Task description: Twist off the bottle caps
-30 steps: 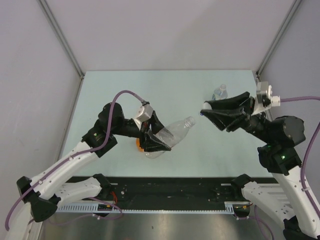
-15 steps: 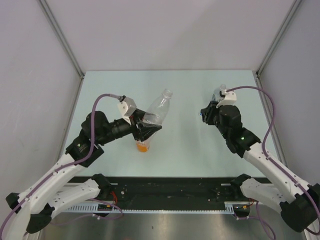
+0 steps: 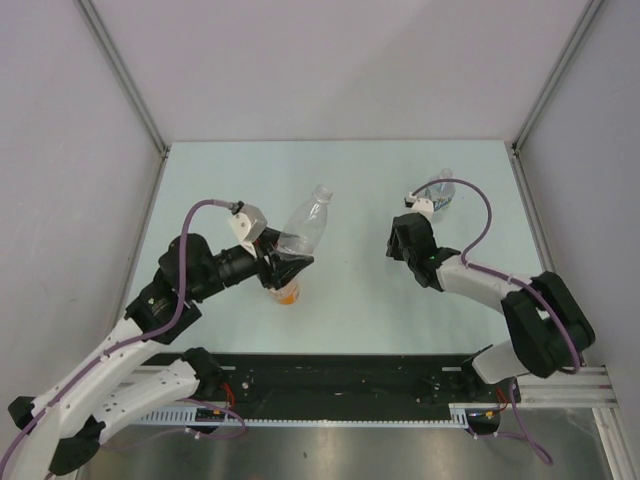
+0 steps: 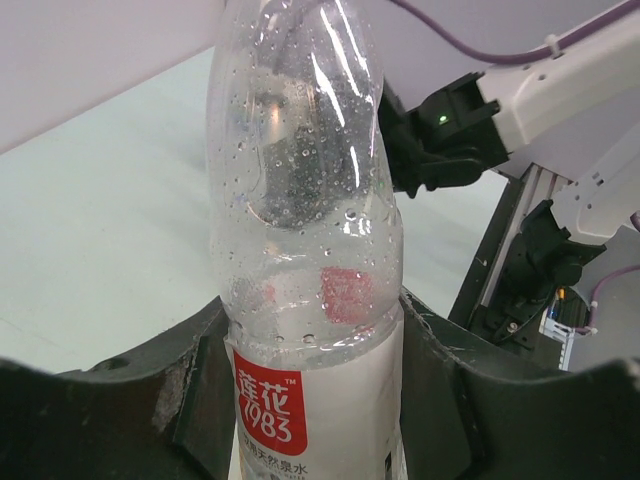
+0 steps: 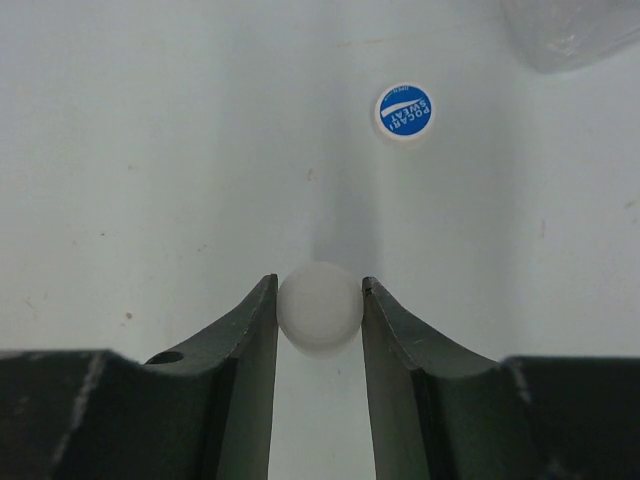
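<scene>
My left gripper (image 3: 284, 264) (image 4: 315, 385) is shut on the clear bottle with the red-white label (image 3: 303, 227) (image 4: 305, 230), gripping it at the label. The bottle stands nearly upright, and its neck (image 3: 322, 190) shows no cap. Just below that gripper stands the short orange bottle (image 3: 285, 293). My right gripper (image 3: 404, 243) (image 5: 320, 300) points down at the table and is shut on the white cap (image 5: 320, 308), pinched between its fingertips. The blue cap (image 5: 404, 110) lies flat on the table just beyond. The clear bottle with the blue-white label (image 3: 440, 188) stands at the back right.
The pale green table (image 3: 350, 170) has grey walls at the back and on both sides. A black rail (image 3: 340, 385) runs along the near edge. The right arm (image 4: 470, 120) shows behind the held bottle in the left wrist view.
My left gripper has swung the red-label bottle from lying tilted to nearly upright. My right arm has dropped from high at the right, down and left to the table, cap still in its fingers.
</scene>
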`<state>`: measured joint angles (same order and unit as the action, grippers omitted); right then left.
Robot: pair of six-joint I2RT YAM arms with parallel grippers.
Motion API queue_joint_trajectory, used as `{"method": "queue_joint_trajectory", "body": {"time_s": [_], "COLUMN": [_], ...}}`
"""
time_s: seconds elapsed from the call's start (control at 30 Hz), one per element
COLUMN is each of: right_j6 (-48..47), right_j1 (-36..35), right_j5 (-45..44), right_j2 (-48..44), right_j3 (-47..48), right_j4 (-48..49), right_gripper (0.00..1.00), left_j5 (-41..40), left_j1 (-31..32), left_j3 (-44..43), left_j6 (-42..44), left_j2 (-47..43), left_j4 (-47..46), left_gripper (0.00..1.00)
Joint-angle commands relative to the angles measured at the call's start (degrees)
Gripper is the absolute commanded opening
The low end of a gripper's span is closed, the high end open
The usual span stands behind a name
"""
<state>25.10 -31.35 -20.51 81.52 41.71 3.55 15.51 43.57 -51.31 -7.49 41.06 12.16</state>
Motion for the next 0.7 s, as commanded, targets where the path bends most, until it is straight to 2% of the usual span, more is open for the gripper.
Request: {"method": "queue_joint_trajectory", "body": {"time_s": [0.0,0.23,0.6,0.67], "right_j6": [2.58,2.67,3.64,3.64], "right_j1": [1.12,2.17,3.58,3.84], "right_j5": [0.12,0.3,0.21,0.73], "right_j2": [5.58,11.73,18.41,19.29], "right_j3": [-0.05,0.3,2.67,3.63], "right_j4": [7.17,10.07,7.26,6.39], "right_gripper": [0.0,0.0,0.0,0.03], "left_j5": [-1.27,-2.06,-2.06,-2.06], "left_j1": [-0.33,-0.33,-0.33,-0.33], "left_j3": [0.16,1.39,1.74,1.65], "left_j6": [0.28,0.02,0.01,0.02], "left_j2": [-1.77,-2.74,-1.42,-1.24], "left_j4": [0.4,0.4,0.05,0.05], "left_gripper": [0.0,0.0,0.0,0.0]}}
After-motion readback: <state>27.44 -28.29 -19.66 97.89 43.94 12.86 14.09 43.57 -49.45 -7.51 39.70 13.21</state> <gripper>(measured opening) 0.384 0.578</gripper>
